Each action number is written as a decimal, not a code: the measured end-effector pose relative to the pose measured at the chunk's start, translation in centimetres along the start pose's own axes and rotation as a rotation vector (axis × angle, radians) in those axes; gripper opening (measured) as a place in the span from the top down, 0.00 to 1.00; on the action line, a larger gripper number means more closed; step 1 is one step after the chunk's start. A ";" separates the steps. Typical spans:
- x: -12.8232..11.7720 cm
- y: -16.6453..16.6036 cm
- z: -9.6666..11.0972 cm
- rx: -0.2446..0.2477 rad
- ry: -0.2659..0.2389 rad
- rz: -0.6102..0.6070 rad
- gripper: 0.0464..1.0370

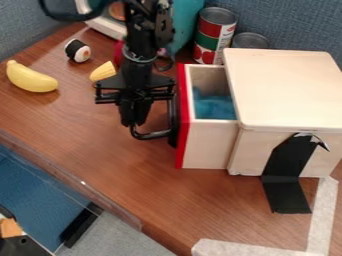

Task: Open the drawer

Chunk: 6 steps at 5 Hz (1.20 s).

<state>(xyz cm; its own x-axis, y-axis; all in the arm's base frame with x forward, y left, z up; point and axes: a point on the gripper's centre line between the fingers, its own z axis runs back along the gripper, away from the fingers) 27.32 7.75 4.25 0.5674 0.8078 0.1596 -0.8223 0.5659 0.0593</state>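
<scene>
One black two-finger gripper (pixel 135 123) is hanging over the brown wood-grain tabletop (pixel 87 145), its jaws standing close together beside the curved black handle (pixel 152 135); whether they are gripping it, I cannot tell. The pale wooden drawer with a red front (pixel 207 145) is sticking partway out of its boxy pale wooden cabinet (pixel 287 90), and soft blue material (pixel 214 106) is lying inside. A yellow toy banana (pixel 31 78) is resting near the view's left edge.
</scene>
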 end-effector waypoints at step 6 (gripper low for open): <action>2.5 -0.1 9.1 -0.303 0.000 0.069 0.04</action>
<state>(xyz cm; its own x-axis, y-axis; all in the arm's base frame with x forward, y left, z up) 28.42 8.18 13.61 0.5109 0.8459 0.1531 -0.8088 0.5333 -0.2479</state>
